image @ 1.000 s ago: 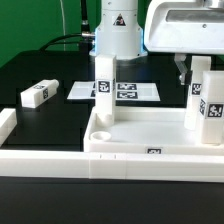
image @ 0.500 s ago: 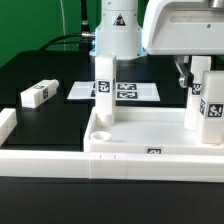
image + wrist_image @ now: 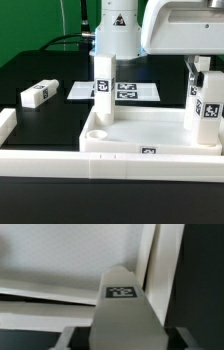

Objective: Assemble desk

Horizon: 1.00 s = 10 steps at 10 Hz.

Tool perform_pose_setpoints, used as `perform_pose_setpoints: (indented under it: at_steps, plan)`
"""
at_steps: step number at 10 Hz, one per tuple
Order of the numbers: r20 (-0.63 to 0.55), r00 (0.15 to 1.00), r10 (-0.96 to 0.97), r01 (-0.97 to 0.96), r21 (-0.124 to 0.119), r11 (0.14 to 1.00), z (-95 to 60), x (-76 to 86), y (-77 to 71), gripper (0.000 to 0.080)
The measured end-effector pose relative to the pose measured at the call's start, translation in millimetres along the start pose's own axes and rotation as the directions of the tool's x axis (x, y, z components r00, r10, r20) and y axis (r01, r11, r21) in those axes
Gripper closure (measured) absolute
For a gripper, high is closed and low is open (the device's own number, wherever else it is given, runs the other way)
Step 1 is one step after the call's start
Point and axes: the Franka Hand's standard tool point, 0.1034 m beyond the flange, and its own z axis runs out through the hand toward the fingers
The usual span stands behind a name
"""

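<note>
- We are seeing a white leg (image 3: pixel 125 317) sitting between the jaws of the gripper (image 3: pixel 128 341), which are lying flush against its sides.
- A black-and-white tag (image 3: pixel 121 292) is facing us just beyond the jaws.
- Farther beyond, the desk top (image 3: pixel 60 263) and its raised rim (image 3: pixel 150 252) are showing.

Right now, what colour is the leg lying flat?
White leg, black-and-white tag; exterior view shows it best.

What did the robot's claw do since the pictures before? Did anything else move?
The gripper closed onto the standing leg at the exterior view's right. The desk top slid slightly toward that view's left. The loose leg and marker board stayed put.
</note>
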Motion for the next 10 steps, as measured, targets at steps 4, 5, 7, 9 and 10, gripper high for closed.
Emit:
perform_pose_setpoints:
  at_steps: [4, 5, 7, 9, 10]
  plan:
    - [0.004, 0.952, 0.306, -0.306, 0.011, 0.952, 0.0, 0.0, 0.0, 0.0511]
    - [0.018, 0.902, 0.431, -0.431, 0.034, 0.902, 0.9, -0.2, 2.3, 0.0511]
    - [0.03, 0.806, 0.591, -0.591, 0.04, 0.805, 1.7, 0.0, 3.7, 0.0511]
    - [0.035, 0.726, 0.687, -0.688, 0.038, 0.725, 2.0, 0.2, 4.0, 0.0511]
    - [0.039, 0.648, 0.761, -0.762, 0.034, 0.647, 2.2, 0.4, 3.7, 0.0509]
